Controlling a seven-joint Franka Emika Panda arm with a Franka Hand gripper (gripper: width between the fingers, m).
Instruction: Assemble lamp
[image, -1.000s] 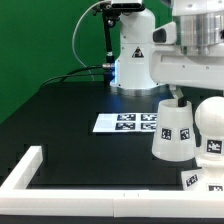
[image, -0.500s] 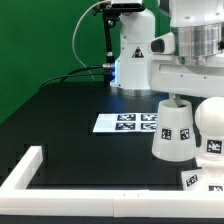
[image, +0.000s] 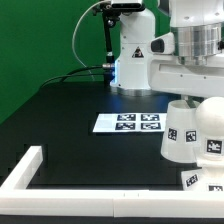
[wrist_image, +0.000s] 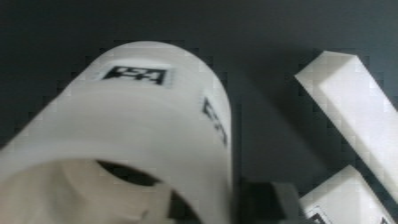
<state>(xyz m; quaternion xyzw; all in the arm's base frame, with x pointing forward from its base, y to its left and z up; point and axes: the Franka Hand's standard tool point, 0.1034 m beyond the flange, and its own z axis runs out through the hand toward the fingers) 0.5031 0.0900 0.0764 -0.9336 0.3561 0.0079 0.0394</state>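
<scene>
Exterior view: claw (image: 181, 97) grips shade (image: 181, 132) top at 3 o'clock; light, rigid, slick plastic.

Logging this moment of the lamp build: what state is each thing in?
Shade: upright on the table, wide end down, under the gripper, beside the bulb.
Bulb: upright on the base.
Base: on the table, mostly cropped.
Gripper: nearly closed, at the shade's top rim.
Marker board: flat, bare.
Rail: flat along the table edge.
</scene>
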